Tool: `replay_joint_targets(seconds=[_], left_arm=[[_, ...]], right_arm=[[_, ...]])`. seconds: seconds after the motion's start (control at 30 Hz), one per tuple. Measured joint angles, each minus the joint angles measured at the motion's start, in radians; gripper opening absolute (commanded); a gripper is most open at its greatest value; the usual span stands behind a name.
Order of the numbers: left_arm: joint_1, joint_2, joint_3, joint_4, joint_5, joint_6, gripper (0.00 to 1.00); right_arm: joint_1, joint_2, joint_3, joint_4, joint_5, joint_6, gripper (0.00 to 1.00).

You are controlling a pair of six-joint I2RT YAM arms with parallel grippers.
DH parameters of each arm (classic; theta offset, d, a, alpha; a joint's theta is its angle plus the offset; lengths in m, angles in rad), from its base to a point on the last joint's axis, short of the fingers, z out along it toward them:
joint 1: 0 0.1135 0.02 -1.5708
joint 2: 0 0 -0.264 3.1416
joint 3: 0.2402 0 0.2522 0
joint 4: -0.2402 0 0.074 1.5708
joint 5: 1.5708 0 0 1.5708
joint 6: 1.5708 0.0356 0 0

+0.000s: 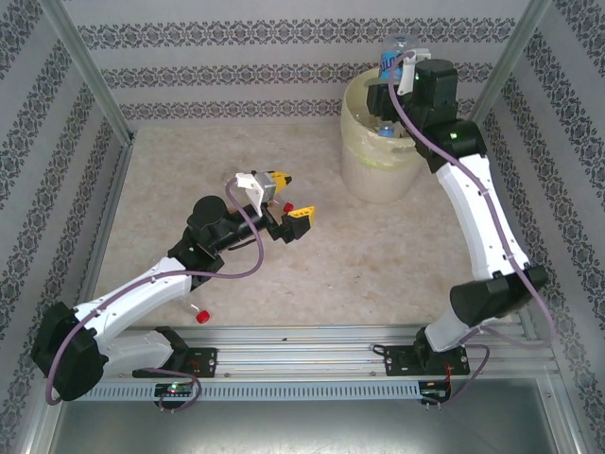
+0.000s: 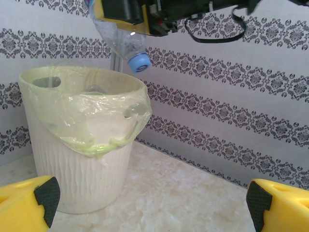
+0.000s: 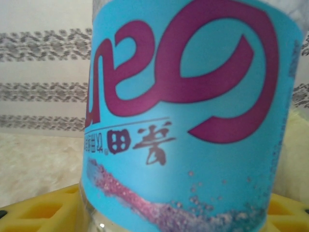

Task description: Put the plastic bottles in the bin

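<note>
A clear plastic bottle [image 1: 391,59] with a blue label hangs above the bin [image 1: 378,175], with my right gripper [image 1: 403,74] shut on it. In the right wrist view the bottle's blue label [image 3: 188,116] stands between the yellow fingers [image 3: 43,210]. From the left wrist, the held bottle [image 2: 120,38] tilts, its blue cap pointing down over the bin [image 2: 77,164], which is pale with a yellowish liner. Another bottle [image 1: 386,130] lies inside the bin. My left gripper [image 1: 293,197] is open over the middle of the table, and in its own view [image 2: 154,203] nothing lies between its fingers.
A small red cap [image 1: 201,312] shows beside my left forearm near the front rail; what it belongs to is hidden by the arm. Patterned walls close in the table at the back and sides. The bin stands at the back right corner.
</note>
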Motion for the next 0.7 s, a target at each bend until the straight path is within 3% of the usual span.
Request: replay_joint_targets(seconds=[0.37, 0.53, 0.7], left_arm=[[0.000, -0.036, 0.000, -0.033, -0.018, 0.044, 1.00], [0.000, -0.040, 0.000, -0.064, -0.031, 0.081, 1.00], [0.000, -0.042, 0.000, -0.121, -0.051, 0.133, 1.00]], right_arm=[[-0.075, 0.321, 0.342, -0.134, 0.018, -0.020, 0.64], [-0.091, 0.393, 0.368, -0.198, 0.008, -0.016, 0.67], [-0.104, 0.407, 0.359, -0.234, -0.005, -0.005, 0.75]])
